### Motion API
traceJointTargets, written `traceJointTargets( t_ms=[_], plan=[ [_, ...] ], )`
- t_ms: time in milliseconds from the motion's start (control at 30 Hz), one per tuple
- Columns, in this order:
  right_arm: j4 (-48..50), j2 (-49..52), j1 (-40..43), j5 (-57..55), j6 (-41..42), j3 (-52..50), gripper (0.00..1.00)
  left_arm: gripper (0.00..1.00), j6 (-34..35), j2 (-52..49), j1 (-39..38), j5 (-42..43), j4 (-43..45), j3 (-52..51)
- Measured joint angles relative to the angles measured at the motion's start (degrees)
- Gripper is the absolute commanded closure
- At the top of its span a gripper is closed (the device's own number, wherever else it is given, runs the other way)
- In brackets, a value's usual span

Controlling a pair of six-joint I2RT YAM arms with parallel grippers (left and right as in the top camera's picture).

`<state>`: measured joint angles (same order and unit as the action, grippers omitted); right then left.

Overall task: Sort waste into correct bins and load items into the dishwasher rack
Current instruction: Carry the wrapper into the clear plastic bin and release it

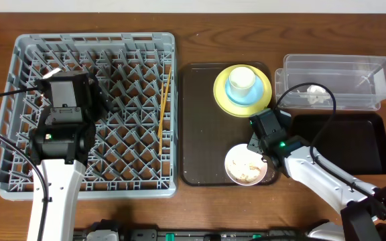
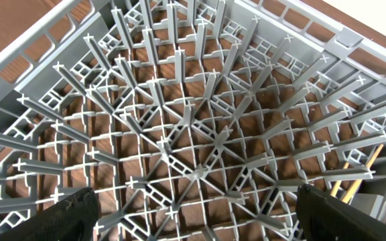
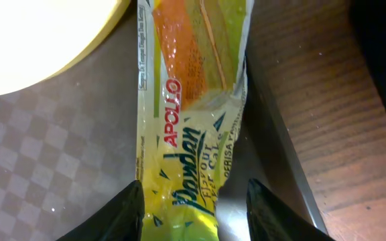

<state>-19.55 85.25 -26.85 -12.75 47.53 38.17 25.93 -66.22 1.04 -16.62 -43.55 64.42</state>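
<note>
Wooden tabletop (image 1: 193, 27), read near to far. We find our right claw (image 3: 193, 217) standing apart astride the green-and-orange plastic snack wrapper (image 3: 193, 100). It lies flat by the right edge of the large brown tray (image 1: 200, 100), presumably about to be pinched up as waste. Only the wrist view shows it, since overhead the arm hides it. Farther off, our left claw (image 2: 196, 211) hangs wide apart and empty over the grey pegged dishwasher rack (image 2: 193, 120), apparently waiting.

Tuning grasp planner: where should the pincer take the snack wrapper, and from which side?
Come straight down and pinch the snack wrapper across its narrow width, at the yellow end. It lies flat and long on the brown tray beside the rim, so only its two long edges offer purchase.
</note>
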Motion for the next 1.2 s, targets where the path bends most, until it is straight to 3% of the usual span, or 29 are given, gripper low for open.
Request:
traceJointTargets(
  t_ms=[367, 433, 600, 667, 900, 1200],
  plan=[
    [4.1, 3.6, 0.2, -2.1, 0.1, -0.1, 0.54, 0.05, 0.0, 0.0, 0.0, 0.0, 0.0, 0.0],
    [4.6, 4.1, 0.2, -2.4, 0.1, -0.1, 0.61, 0.05, 0.0, 0.0, 0.0, 0.0, 0.0, 0.0],
    [4.7, 4.6, 0.3, -2.6, 0.1, -0.1, 0.92, 0.05, 0.0, 0.0, 0.0, 0.0, 0.0, 0.0],
    [4.4, 4.5, 0.3, -2.7, 0.2, -0.1, 0.99, 0.05, 0.0, 0.0, 0.0, 0.0, 0.0, 0.0],
    [-1.1, -1.9, 2.3, -1.8, -0.5, 2.4, 0.99, 0.05, 0.0, 0.0, 0.0, 0.0, 0.0, 0.0],
    [-19.9, -8.0, 11.0, 3.2, -8.4, 20.9, 0.99, 0.05, 0.0, 0.0, 0.0, 0.0, 0.0, 0.0]
  ],
)
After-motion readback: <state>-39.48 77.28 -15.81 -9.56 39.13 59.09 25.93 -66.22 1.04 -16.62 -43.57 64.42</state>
